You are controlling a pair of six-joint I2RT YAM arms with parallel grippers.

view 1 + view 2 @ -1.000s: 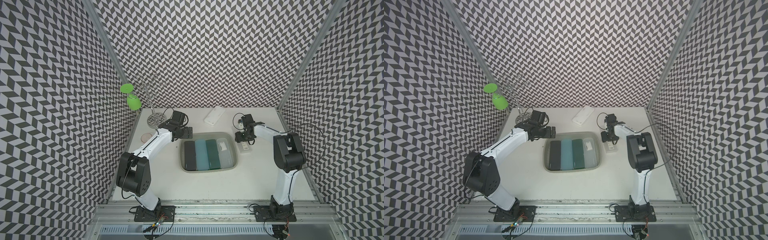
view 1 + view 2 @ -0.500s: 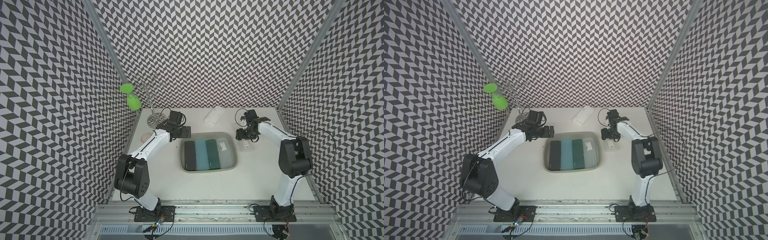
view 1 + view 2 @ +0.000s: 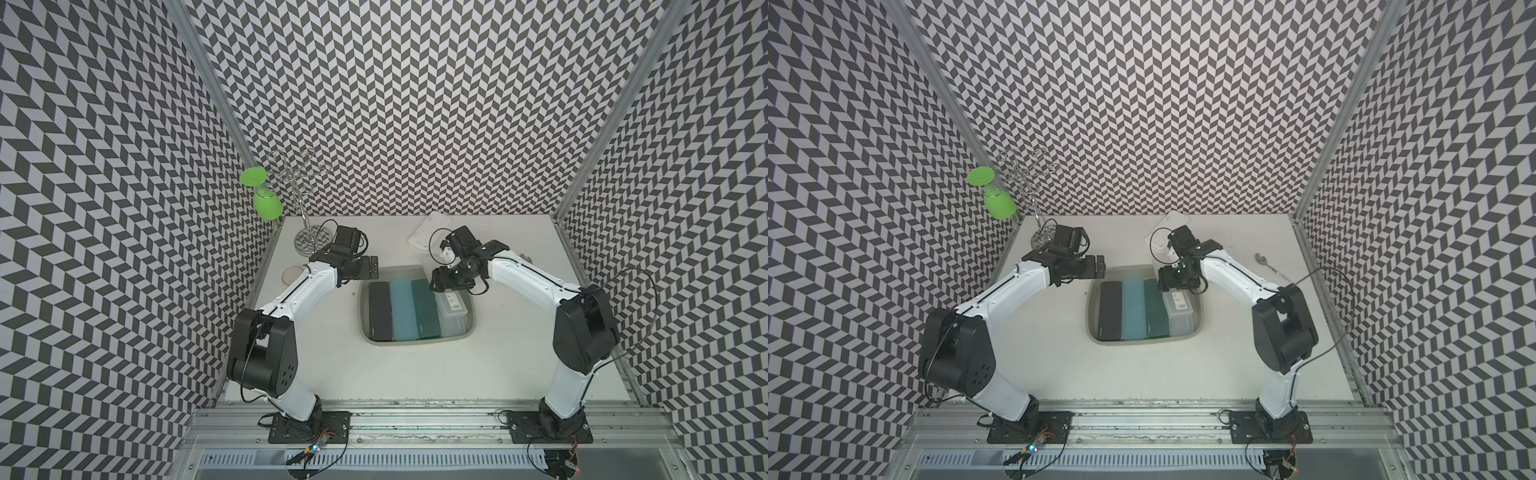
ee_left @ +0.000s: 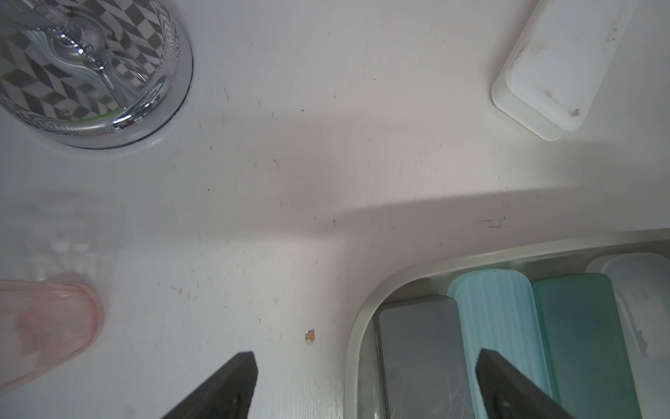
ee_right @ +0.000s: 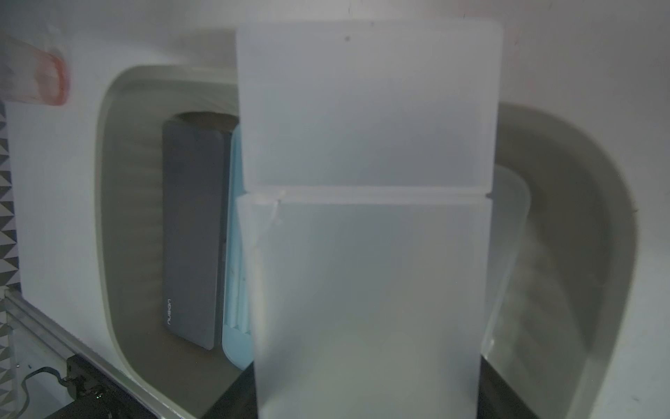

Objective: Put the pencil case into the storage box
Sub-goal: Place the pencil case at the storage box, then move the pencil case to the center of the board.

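Right gripper [image 5: 362,393]: clamped on the frosted pencil case [image 5: 366,145]. Only dark slivers of its fingers [image 5: 235,399] showed on either side of the case.
Frosted pencil case: held lengthwise over the right part of the storage box [image 5: 580,217], its far end reaching out past the back rim. Whether it touched anything beneath could not be told.
Hidden by it: the teal case [image 3: 424,309] was wholly screened in the right wrist view. A clear case [image 5: 507,235] showed beside it, edge only.
Box contents: dark grey case [image 3: 380,309], pale blue case [image 3: 403,309] and teal case lay flat, side by side.
Top views: frosted and clear plastic ran together under the right gripper and could not be separated there.
Left gripper [image 4: 364,357]: spread wide and empty, above the box's back-left corner and the bare table [image 4: 290,181].
Cut off: the pink cup [image 4: 43,326], the chrome stand [image 4: 90,72] and the white case [image 4: 544,65] all ran out of the left wrist frame. The white case lay on the table beyond the box.
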